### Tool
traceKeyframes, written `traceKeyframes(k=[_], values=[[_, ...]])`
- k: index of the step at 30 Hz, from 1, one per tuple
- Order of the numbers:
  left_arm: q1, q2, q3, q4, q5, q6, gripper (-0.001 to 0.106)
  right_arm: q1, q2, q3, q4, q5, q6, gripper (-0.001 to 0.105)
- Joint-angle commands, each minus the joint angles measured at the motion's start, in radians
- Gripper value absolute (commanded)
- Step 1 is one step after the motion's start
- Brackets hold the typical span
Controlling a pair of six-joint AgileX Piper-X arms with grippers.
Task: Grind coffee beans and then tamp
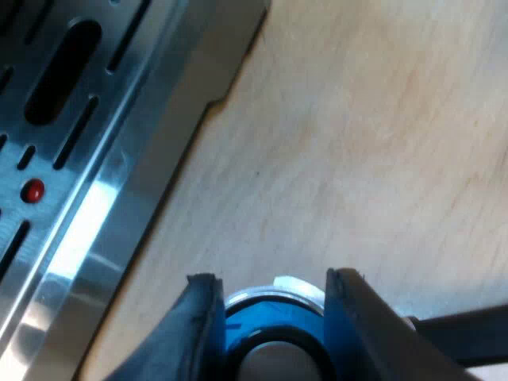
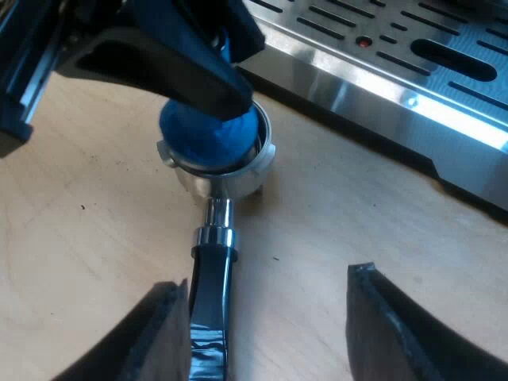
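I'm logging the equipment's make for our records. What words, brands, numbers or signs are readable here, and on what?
No readable text: none shows on the blue tamper, the metal holder, its handle or the machine's slotted tray.
The only sign is a red dot on the slotted tray, with no lettering.

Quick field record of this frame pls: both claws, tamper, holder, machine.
left claw: black fingers shut on the round blue tamper
tamper position: sitting in the basket of the metal holder with dark handle
holder: lying on the light wooden table
right claw: open, fingers either side of the holder's handle, not gripping it
machine: slotted steel drip tray with a small red dot, near the holder, not touching
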Motion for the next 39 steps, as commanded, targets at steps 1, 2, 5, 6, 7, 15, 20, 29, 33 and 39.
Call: traceKeyframes(k=[1, 2, 5, 6, 7, 15, 20, 29, 33, 39], values=[[-0.008, -0.003, 0.002, -0.034, -0.012, 0.006, 0.001, -0.007, -0.004, -0.003, -0.007, -0.001, -0.012, 0.047], [-0.008, -0.003, 0.002, -0.035, -0.012, 0.006, 0.001, -0.007, -0.004, -0.003, -0.007, -0.001, -0.012, 0.047], [-0.008, -0.003, 0.002, -0.037, -0.012, 0.006, 0.001, -0.007, -0.004, -0.003, -0.007, -0.001, -0.012, 0.047], [-0.008, -0.003, 0.002, -0.037, -0.012, 0.006, 0.001, -0.007, -0.004, -0.003, -0.007, -0.001, -0.012, 0.047], [-0.008, -0.003, 0.002, -0.037, -0.012, 0.006, 0.001, -0.007, -0.004, -0.003, -0.007, -0.001, -0.012, 0.047], [-0.008, 0.014, 0.002, -0.04, -0.015, 0.006, 0.001, -0.007, -0.004, -0.003, -0.007, -0.001, -0.012, 0.047], [-0.008, 0.037, 0.002, -0.04, -0.018, 0.006, 0.001, -0.007, -0.004, -0.003, -0.007, -0.001, -0.012, 0.047], [-0.008, 0.043, 0.002, -0.04, -0.018, 0.006, 0.001, -0.007, -0.004, -0.003, -0.007, -0.001, -0.012, 0.047], [-0.008, 0.059, 0.014, -0.04, -0.018, 0.006, 0.001, -0.007, -0.004, -0.003, -0.007, -0.001, -0.012, 0.047], [-0.008, 0.087, 0.017, -0.04, -0.018, 0.006, 0.001, -0.007, -0.004, -0.003, -0.007, -0.001, -0.012, 0.047]])
